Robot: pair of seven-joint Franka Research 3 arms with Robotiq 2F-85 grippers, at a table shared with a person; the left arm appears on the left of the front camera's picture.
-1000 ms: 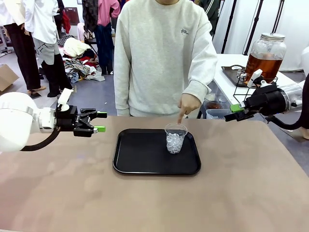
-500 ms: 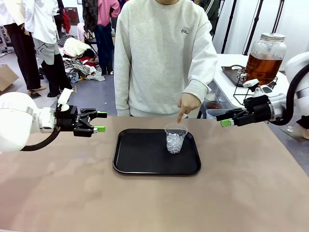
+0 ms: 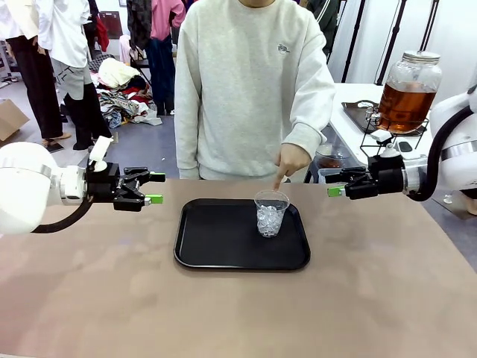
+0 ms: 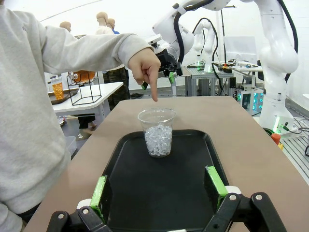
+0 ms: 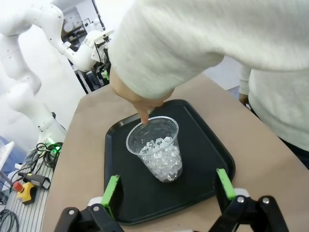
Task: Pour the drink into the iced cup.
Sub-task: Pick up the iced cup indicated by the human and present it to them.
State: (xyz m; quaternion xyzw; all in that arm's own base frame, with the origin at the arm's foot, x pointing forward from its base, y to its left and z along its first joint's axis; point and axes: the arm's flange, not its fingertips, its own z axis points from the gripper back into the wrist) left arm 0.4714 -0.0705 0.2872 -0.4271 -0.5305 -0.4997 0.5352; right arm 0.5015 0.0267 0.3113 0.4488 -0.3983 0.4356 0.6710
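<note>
Front view, hand [image 3: 289, 160] pointing; cup [image 3: 270, 214] (iced)

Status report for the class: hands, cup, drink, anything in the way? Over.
Left hand open, left of the tray. Right hand open, pointed toward the iced cup. Cup upright on tray, ice only; drink in its jar, far right. Person's finger at cup rim.

In the front view the right arm [image 3: 455, 142] covers the lower right edge of the dispenser jar [image 3: 409, 89], and its tap cannot be made out. In the right wrist view the sleeve [image 5: 193, 43] swallows most of the person's hand [image 5: 137, 99] over the tray's far edge. In the left wrist view the tray [image 4: 120, 159] runs under the left gripper [image 4: 156, 174] (near edge unseen).
</note>
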